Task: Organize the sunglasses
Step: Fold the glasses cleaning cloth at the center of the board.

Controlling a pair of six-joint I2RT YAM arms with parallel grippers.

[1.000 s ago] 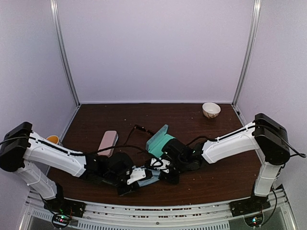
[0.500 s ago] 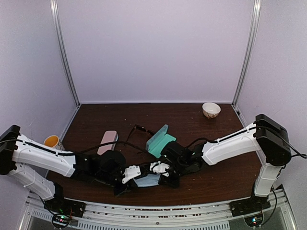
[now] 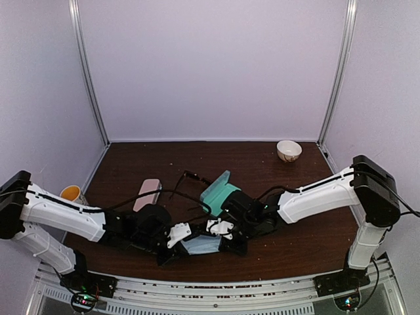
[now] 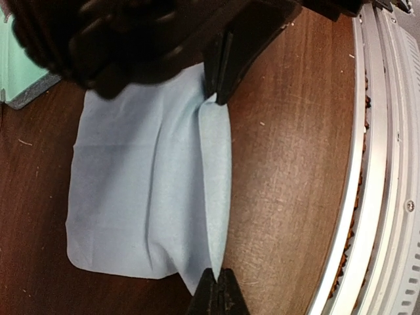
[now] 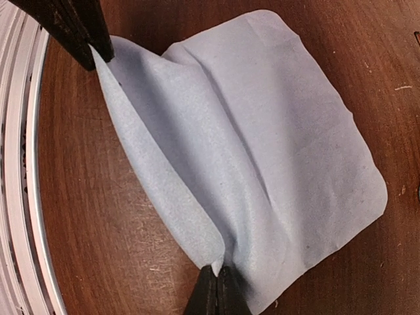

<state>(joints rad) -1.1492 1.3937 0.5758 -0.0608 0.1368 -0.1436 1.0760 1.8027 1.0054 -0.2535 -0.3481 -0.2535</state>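
Left tool: the left tool (image 4: 215,294) has its fingers pressed together on one corner of the soft light-blue square cloth (image 4: 141,190), at the cloth's edge nearest the bench front
Right tool: the right tool (image 5: 213,292) is likewise clamped on the neighbouring corner of the same edge, so the two tools face each other along it
Cloth: the pinched edge is lifted and stretched between the two tools, folding over as a narrow flap; the rest lies flat with a few soft creases on the dark brown wooden bench (image 4: 289,164)
Sunglasses: the thin dark wire-frame sunglasses (image 3: 190,176) lie on the bench behind both arms, between the two cases, untouched and well apart from either tool; too small to tell whether they are folded
Cases: the open mint-green oblong case (image 3: 220,189) sits just behind the right arm's wrist; the closed pink oblong case (image 3: 148,193) lies to its left, near the left arm
Other items: a small cream bowl (image 3: 289,150) stands in the far right corner; a yellow cup (image 3: 71,193) stands at the left edge
Bench front: a silver metal rail (image 4: 387,170) runs along the near edge, just beside the cloth
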